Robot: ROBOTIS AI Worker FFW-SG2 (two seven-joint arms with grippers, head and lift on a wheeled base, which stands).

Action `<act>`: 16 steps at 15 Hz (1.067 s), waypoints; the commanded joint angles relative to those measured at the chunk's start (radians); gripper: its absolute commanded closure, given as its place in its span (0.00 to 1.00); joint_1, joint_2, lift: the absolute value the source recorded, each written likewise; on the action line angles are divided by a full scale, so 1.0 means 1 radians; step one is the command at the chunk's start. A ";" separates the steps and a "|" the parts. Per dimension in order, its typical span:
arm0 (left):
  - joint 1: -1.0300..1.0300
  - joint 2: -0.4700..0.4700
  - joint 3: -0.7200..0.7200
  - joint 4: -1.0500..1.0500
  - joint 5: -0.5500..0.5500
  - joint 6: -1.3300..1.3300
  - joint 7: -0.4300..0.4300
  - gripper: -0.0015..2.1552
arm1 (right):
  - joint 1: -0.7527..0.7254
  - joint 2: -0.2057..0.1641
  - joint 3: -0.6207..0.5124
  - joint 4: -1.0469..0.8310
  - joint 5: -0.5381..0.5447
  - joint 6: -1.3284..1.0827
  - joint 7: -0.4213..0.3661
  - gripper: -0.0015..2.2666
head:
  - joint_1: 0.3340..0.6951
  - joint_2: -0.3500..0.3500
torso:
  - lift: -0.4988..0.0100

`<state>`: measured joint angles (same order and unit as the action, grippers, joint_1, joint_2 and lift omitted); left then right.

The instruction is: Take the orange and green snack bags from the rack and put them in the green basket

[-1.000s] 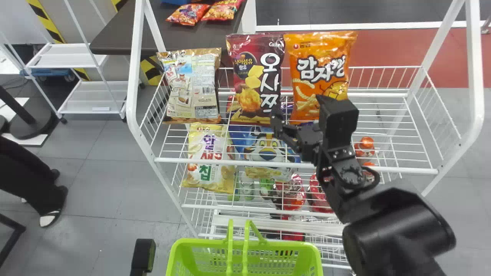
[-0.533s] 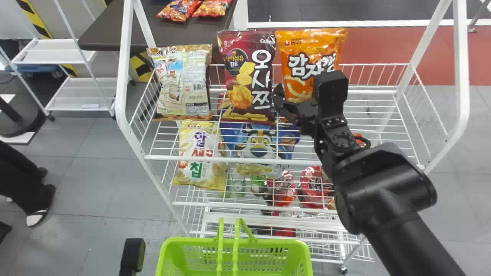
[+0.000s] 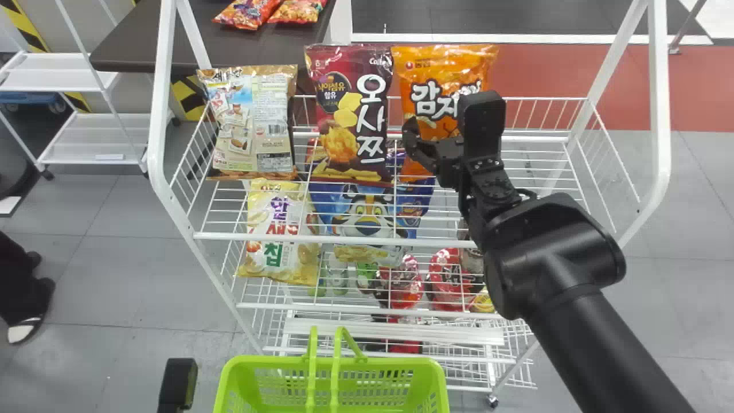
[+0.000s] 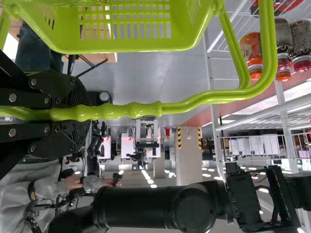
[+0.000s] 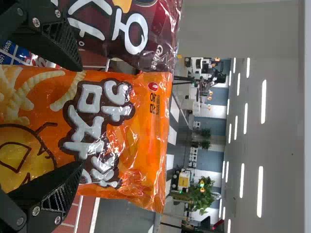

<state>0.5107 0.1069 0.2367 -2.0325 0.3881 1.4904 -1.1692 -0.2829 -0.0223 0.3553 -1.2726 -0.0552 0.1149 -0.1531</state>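
By the top shelf's far edge, the lower part of the orange bag (image 3: 438, 69) was partly covered by the right gripper (image 3: 444, 129), and its bottom end was cut off in the right wrist view. The upper part of the blue bag (image 3: 416, 206) was partly hidden by the maroon bag (image 3: 332, 123). In the head view, the green basket's (image 3: 235, 378) near edge and most of the left gripper (image 3: 178, 384) were cut off. Part of the handle (image 4: 131, 110) was hidden between that gripper's fingers.
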 commanded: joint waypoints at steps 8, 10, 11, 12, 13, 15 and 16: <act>-0.001 0.002 0.001 0.014 0.000 -0.025 -0.006 1.00 | -0.075 0.015 -0.001 0.104 0.002 0.007 -0.016 0.18 | 1.00 0.52 | 0.98; -0.003 0.002 0.003 0.023 0.000 -0.037 -0.009 1.00 | -0.075 0.015 -0.003 0.102 -0.003 0.044 -0.002 0.31 | 1.00 0.53 | 0.98; -0.003 0.002 0.004 0.028 0.000 -0.037 -0.010 1.00 | -0.067 0.015 -0.001 0.101 -0.006 0.044 0.003 0.43 | 1.00 0.53 | 0.98; -0.003 0.002 0.006 0.029 0.000 -0.037 -0.012 1.00 | -0.059 0.015 -0.001 0.098 -0.008 0.044 0.010 0.55 | 1.00 0.53 | 0.98; -0.003 0.002 0.006 0.031 0.000 -0.037 -0.013 1.00 | -0.055 0.015 -0.001 0.091 -0.008 0.044 0.009 0.66 | 1.00 0.53 | 0.98; -0.003 0.002 0.006 0.031 0.000 -0.037 -0.012 1.00 | -0.033 0.013 -0.001 0.065 -0.008 0.041 0.006 0.75 | 1.00 0.54 | 0.98; -0.003 0.002 0.007 0.031 0.002 -0.037 -0.012 1.00 | -0.021 0.015 -0.003 0.048 -0.008 0.047 0.001 0.82 | 1.00 0.54 | 0.98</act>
<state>0.5077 0.1089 0.2434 -2.0021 0.3882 1.4536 -1.1821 -0.3208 -0.0079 0.3542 -1.2003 -0.0629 0.1582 -0.1482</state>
